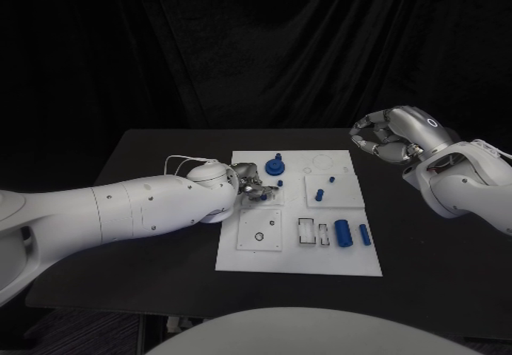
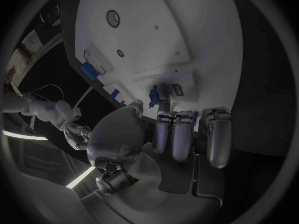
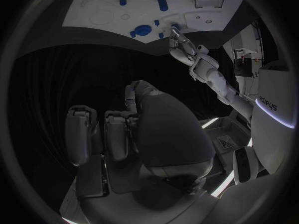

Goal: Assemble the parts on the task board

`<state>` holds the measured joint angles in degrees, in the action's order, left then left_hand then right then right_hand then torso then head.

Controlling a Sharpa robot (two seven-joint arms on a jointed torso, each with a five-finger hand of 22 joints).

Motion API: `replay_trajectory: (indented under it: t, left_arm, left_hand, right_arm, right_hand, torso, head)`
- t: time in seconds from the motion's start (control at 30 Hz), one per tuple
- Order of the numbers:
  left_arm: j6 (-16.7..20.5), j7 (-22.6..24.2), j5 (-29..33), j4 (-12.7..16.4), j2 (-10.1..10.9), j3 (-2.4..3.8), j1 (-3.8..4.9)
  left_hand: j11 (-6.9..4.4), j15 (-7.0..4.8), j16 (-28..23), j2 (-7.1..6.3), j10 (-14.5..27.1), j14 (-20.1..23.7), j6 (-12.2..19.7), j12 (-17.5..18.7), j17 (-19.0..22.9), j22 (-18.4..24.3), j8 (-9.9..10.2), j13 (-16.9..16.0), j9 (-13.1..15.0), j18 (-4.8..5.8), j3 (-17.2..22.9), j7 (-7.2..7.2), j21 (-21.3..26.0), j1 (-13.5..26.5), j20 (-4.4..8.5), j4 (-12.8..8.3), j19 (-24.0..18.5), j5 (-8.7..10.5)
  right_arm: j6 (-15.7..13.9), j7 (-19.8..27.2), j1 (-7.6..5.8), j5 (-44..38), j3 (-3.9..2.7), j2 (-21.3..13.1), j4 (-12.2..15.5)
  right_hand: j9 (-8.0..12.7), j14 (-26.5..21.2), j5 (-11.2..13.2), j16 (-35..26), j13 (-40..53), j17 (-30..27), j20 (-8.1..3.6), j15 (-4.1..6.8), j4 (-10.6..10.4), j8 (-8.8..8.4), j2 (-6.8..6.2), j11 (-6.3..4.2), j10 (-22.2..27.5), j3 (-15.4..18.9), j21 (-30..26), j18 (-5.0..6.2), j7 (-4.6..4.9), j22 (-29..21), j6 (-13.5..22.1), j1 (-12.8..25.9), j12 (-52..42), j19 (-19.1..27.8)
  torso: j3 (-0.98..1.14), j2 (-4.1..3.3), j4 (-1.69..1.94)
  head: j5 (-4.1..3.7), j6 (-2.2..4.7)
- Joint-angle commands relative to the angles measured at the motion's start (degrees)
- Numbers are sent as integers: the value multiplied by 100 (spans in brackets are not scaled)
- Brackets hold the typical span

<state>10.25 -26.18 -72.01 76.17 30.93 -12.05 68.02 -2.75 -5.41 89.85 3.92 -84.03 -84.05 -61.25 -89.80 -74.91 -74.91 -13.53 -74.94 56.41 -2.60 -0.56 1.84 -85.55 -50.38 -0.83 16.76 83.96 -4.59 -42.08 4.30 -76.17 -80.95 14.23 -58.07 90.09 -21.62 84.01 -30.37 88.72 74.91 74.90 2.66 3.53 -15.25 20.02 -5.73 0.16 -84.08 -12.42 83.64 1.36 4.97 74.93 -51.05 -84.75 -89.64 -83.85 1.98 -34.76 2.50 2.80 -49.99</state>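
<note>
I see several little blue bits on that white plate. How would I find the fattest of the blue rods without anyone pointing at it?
Start at the white task board in the middle of the black table, and go to its near right corner, on the side of the robot's right hand. Two blue rods lie there side by side. The thick blue cylinder is the inner one, plainly stouter than the thin blue rod beside it.

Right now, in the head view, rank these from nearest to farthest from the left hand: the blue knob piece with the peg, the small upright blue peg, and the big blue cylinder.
1. The blue knob piece, at the board's far edge, just beside the left hand.
2. The small upright blue peg, mid-board, toward the right.
3. The big blue cylinder, lying near the board's near right corner.
</note>
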Motion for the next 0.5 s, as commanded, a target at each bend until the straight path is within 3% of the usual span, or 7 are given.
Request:
replay_trajectory:
  t: [0.03, 0.27, 0.5]
  left_arm:
    - [50, 72, 12, -20, -5, -6, -28]
    - [176, 220, 12, -36, 2, -6, -35]
    - [414, 535, 263, -56, -4, -6, -38]
  left_hand:
    - [47, 29, 15, 26, -597, -595, -38, -20, -1509, -761, 30, -1506, 10, 44, -67, -4, 32, 85, -53, 4, 99, 28]
    - [39, 25, 15, 232, -597, -595, -109, -20, -1509, -765, 52, -1506, 88, 42, -306, -15, 42, 358, -50, 13, 98, 40]
    - [35, 23, 15, 427, -597, -595, -75, -20, -1509, -767, -9, -1506, 318, 41, -499, -21, 55, 391, -48, 2, 92, -142]
  right_arm:
    - [32, -123, 15, -14, -4, -6, 3]
    - [38, -145, 16, -14, -5, -8, 5]
    - [37, -166, 16, -14, -5, -8, 6]
  right_hand:
    - [8, 554, -37, -33, 1431, 1355, 44, -37, -16, 30, 15, 45, -515, -30, -37, 34, 33, 1280, -22, -41, 30, -278]
    - [11, 555, -40, -31, 1427, 1357, 46, -40, -26, 30, 19, 48, -511, -32, -38, 34, 35, 1280, -20, -28, 33, -278]
    - [13, 554, -48, -35, 1421, 1353, 49, -42, -36, 32, 29, 51, -505, -39, -43, 35, 36, 1278, -19, -19, 39, -276]
  torso:
    - [-1, -4, 2]
    - [0, -3, 6]
    - [-1, -5, 1]
  head:
    - [-7, -1]
    - [-14, -1]
    - [-12, -1]
